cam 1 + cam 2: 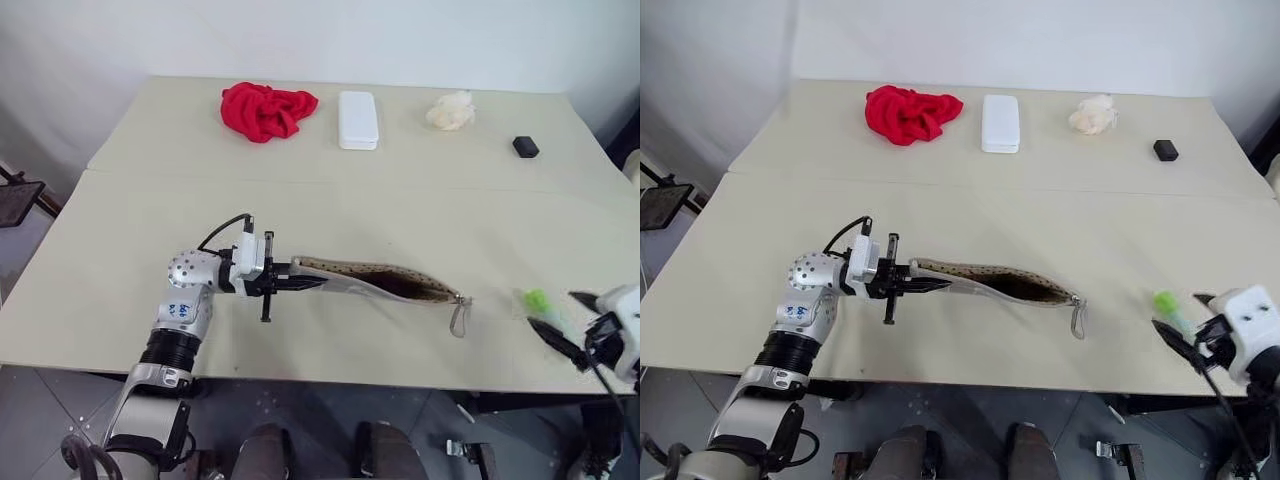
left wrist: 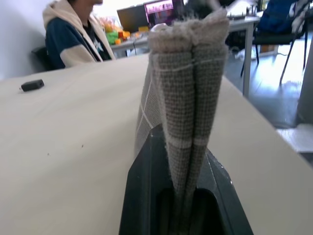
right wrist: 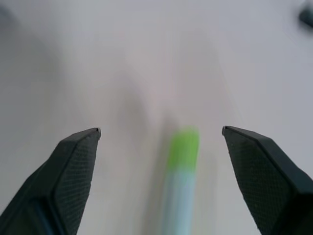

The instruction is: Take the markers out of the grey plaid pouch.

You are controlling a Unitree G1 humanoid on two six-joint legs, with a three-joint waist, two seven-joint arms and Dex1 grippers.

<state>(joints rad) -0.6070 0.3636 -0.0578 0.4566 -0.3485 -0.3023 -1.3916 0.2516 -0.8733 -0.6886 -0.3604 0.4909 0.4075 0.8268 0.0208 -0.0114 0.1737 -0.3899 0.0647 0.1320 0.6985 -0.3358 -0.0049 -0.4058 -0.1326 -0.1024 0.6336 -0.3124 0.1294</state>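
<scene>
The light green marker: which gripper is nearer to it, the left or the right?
Right. The right gripper is open with the light green marker between its fingers. The left gripper is shut on the far end of the grey plaid pouch.

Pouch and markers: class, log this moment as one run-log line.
left gripper: shut on pouch end | right gripper: open | green marker: out, between its fingers | pouch: unzipped

Left gripper (image 1: 300, 283) pointed level toward robot's right, jaws clamped. Right gripper (image 3: 161, 134) apparently low at right, jaws wide apart.
</scene>
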